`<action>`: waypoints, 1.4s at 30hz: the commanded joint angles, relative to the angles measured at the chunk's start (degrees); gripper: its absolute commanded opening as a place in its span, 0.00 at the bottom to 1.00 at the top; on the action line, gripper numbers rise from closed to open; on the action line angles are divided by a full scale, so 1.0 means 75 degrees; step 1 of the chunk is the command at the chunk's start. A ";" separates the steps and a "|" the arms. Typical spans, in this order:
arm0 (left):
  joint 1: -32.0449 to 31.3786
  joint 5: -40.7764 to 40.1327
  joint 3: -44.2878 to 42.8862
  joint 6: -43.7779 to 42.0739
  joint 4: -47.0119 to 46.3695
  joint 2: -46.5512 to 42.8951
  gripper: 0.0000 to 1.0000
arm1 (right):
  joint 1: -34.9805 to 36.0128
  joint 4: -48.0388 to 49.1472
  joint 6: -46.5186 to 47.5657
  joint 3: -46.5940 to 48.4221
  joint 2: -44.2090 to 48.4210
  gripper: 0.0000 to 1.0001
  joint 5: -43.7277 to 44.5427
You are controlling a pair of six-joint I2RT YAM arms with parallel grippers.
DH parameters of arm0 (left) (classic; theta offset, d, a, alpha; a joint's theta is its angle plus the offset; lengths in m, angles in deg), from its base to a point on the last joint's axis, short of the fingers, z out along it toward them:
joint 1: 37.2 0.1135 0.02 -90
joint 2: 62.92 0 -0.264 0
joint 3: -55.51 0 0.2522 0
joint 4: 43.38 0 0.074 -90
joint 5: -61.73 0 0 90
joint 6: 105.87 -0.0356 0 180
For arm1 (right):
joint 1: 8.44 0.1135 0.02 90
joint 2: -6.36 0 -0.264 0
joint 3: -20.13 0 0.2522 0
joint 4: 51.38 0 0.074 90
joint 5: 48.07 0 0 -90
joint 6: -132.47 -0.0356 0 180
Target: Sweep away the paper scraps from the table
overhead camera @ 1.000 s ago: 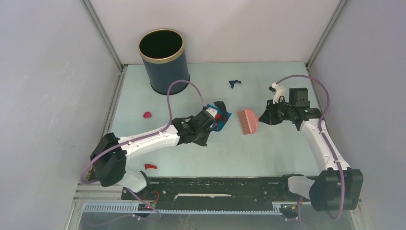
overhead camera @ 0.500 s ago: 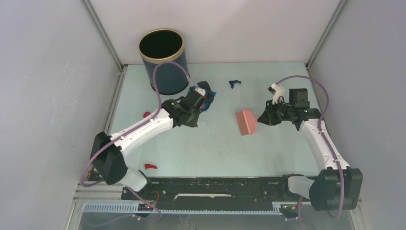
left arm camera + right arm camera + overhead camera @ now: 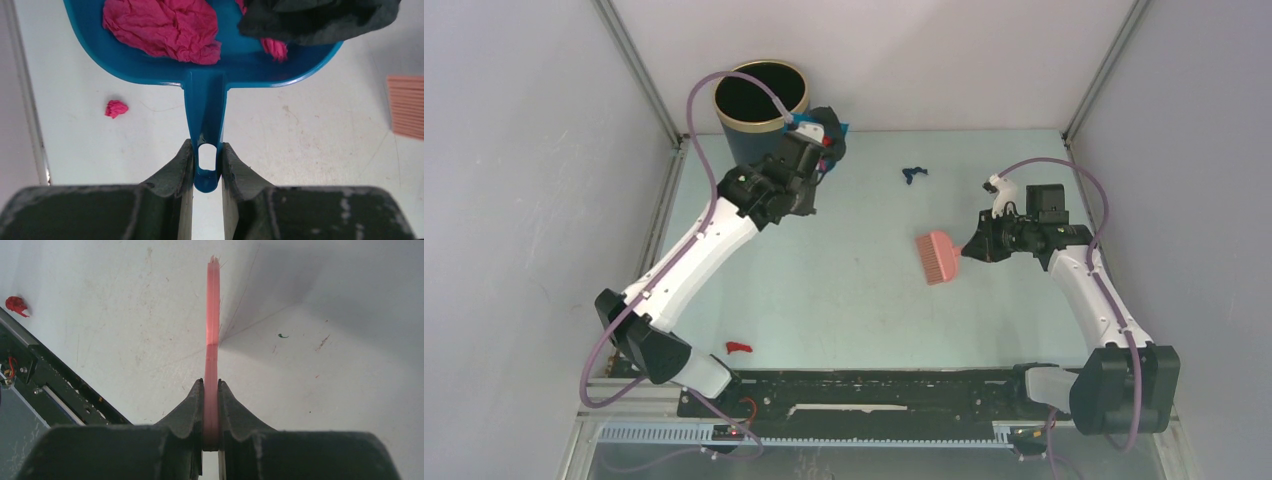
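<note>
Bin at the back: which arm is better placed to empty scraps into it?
Left, likely. The left gripper clamps the blue dustpan, loaded with paper scraps, right beside the bin. The right gripper only holds the pink brush, farther off.

You see a bright blue dustpan point(image 3: 207, 75) holding crumpled pink-red and black paper scraps point(image 3: 160, 25). The brush point(image 3: 939, 256) is salmon pink with finely striped bristles. The counter point(image 3: 864, 310) is pale mint, and the bin point(image 3: 742, 140) is dark navy with a gold rim. Elsewhere there is a dark blue scrap point(image 3: 912, 173) and a red scrap point(image 3: 739, 347).
</note>
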 commanded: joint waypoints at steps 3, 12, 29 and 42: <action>0.0700 -0.0264 -0.0759 -0.0319 0.0414 -0.0306 0.00 | 0.0022 0.0144 0.0088 0.0017 0.0044 0.00 -0.0153; 0.1731 -0.0539 -0.1391 -0.0773 0.0562 -0.0248 0.00 | 0.0020 0.0120 0.0149 0.0021 0.0172 0.00 -0.0184; 0.2849 -0.1627 -0.4056 -0.1599 0.1043 0.2277 0.00 | 0.0022 0.0085 0.0208 0.0020 0.0152 0.00 -0.0157; 0.2828 -0.6663 -0.3176 -0.6109 -0.3494 0.3296 0.00 | 0.0283 0.0095 0.0366 0.0017 -0.0032 0.00 0.0168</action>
